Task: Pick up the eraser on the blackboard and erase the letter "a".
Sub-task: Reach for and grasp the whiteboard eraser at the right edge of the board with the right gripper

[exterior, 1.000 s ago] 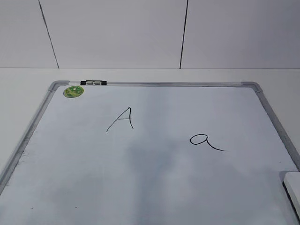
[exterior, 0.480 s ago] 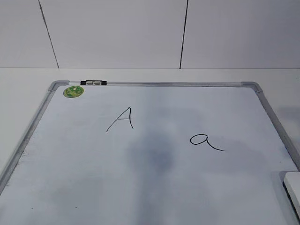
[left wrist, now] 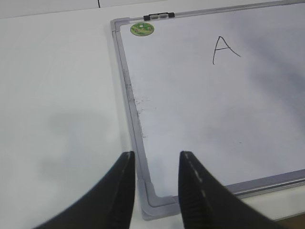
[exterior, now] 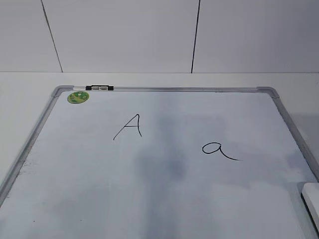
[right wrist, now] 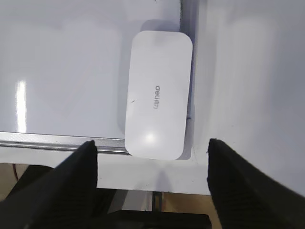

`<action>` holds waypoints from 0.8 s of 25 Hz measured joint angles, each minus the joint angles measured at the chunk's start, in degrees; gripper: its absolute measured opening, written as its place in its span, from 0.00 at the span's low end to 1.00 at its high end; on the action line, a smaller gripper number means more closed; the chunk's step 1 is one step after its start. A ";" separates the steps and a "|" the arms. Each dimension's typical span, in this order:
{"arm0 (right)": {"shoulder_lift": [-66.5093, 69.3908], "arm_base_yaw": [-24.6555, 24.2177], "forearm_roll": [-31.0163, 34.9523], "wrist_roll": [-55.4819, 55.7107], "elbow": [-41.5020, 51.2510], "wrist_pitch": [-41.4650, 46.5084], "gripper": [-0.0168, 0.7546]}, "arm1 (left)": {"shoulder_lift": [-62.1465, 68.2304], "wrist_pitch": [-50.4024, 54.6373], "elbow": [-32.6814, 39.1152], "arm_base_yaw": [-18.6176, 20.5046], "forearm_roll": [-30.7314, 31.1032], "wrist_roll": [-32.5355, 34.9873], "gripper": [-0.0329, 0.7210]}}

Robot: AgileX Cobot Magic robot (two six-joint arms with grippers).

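Observation:
The blackboard [exterior: 159,189] is a white board with a silver frame, lying flat on the table. The cursive letter "a" [exterior: 217,149] is right of centre, and a capital "A" [exterior: 128,127] is left of it. The white eraser [exterior: 312,199] lies at the board's near right corner, cut off by the picture's edge. In the right wrist view the eraser [right wrist: 157,90] lies top up with grey lettering. My right gripper [right wrist: 151,142] hangs above its near end, open wide and empty. My left gripper [left wrist: 156,155] is open and empty above the board's near left corner. Neither gripper shows in the exterior view.
A round green sticker [exterior: 78,97] and a black-and-white clip [exterior: 99,88] sit at the board's far left corner. The white table [left wrist: 57,95] surrounds the board. Its front edge [right wrist: 157,191] runs just below the eraser. A white panelled wall [exterior: 124,35] stands behind.
The board, letters and eraser have not moved. A grey shadow has spread over the board's right side near the eraser, and the shadow at the middle has shifted slightly.

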 joint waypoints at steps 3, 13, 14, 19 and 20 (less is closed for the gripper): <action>2.87 0.00 0.78 -0.04 0.00 -0.21 0.76 | 0.00 0.00 0.00 0.00 0.00 0.00 0.36; 9.53 0.00 1.49 -0.14 0.00 -2.42 0.76 | 0.00 0.00 0.00 0.00 0.00 0.00 0.36; 9.75 0.00 1.49 -0.14 0.00 -3.07 0.76 | 0.00 0.00 0.00 0.00 0.00 -0.11 0.38; 10.36 -0.09 1.49 -0.14 -0.10 -4.24 0.78 | 0.00 0.00 0.00 0.00 0.00 -0.11 0.36; 10.48 -0.09 1.49 -0.14 -0.10 -4.24 0.80 | 0.00 0.00 0.00 0.00 0.00 -0.11 0.36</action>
